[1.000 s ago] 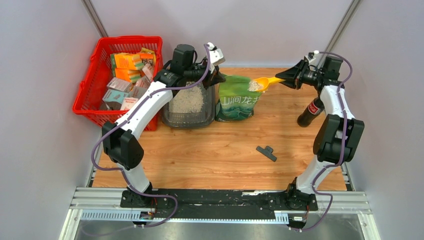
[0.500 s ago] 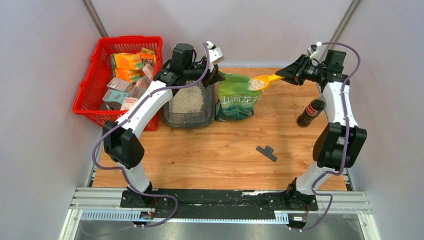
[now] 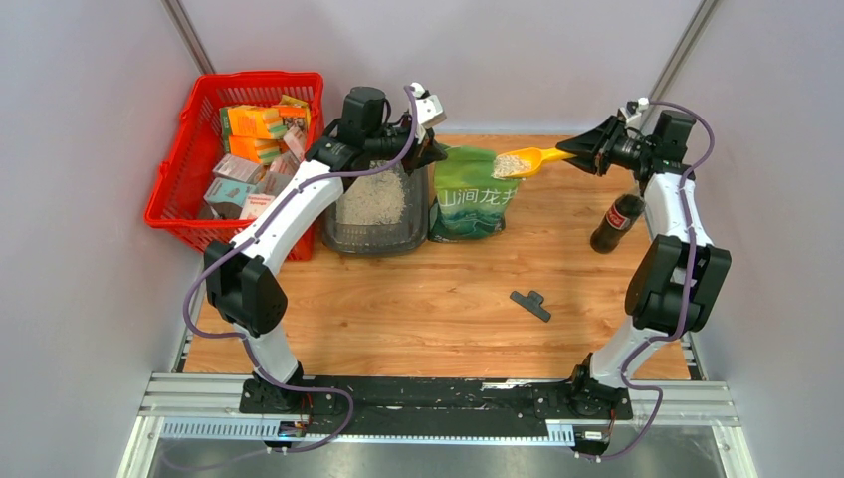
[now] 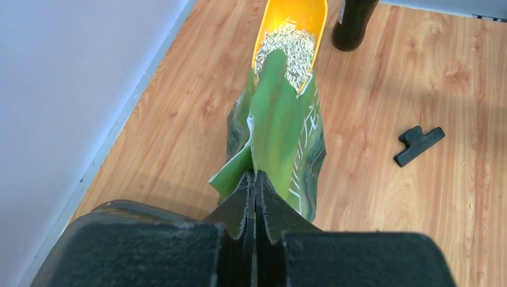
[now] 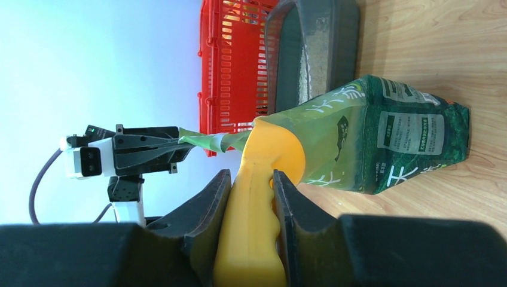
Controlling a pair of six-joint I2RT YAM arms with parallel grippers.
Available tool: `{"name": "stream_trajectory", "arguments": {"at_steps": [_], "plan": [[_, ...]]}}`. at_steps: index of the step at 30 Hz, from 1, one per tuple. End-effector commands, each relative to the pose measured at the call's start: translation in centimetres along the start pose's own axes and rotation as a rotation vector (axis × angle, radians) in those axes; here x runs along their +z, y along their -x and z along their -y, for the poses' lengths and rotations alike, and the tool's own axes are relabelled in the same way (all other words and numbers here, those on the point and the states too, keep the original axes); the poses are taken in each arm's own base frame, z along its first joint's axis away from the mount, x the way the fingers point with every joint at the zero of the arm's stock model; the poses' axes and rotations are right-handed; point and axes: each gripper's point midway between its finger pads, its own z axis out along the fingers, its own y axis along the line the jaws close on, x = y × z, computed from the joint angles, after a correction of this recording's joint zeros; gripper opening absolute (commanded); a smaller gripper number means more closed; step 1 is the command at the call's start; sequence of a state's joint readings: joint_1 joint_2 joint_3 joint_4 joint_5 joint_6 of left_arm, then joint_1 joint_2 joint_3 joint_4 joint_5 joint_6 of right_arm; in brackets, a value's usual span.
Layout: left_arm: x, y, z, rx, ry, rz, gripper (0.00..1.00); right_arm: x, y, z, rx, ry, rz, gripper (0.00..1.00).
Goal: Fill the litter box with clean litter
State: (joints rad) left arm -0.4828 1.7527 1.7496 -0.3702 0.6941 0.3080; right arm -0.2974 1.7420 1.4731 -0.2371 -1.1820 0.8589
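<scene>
The left arm reaches from its near base toward the far side, forearm angled right. The left gripper points right, its fingers pressed together on the top edge of the green bag. The right arm stands tall at the right, wrist far back. The right gripper points left, its fingers clamping the yellow scoop by the handle.
</scene>
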Motion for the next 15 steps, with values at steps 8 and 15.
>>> {"name": "stream_trajectory", "arguments": {"at_steps": [8,15], "plan": [[-1.8,2.7,-2.0,0.083,0.072,0.039,0.0,-0.5,0.4,-0.6,-0.015,0.074,-0.01,0.0],[-1.7,2.6,-2.0,0.082,0.07,0.034,0.0,-1.2,1.2,-0.3,0.023,0.083,0.014,0.0]]}}
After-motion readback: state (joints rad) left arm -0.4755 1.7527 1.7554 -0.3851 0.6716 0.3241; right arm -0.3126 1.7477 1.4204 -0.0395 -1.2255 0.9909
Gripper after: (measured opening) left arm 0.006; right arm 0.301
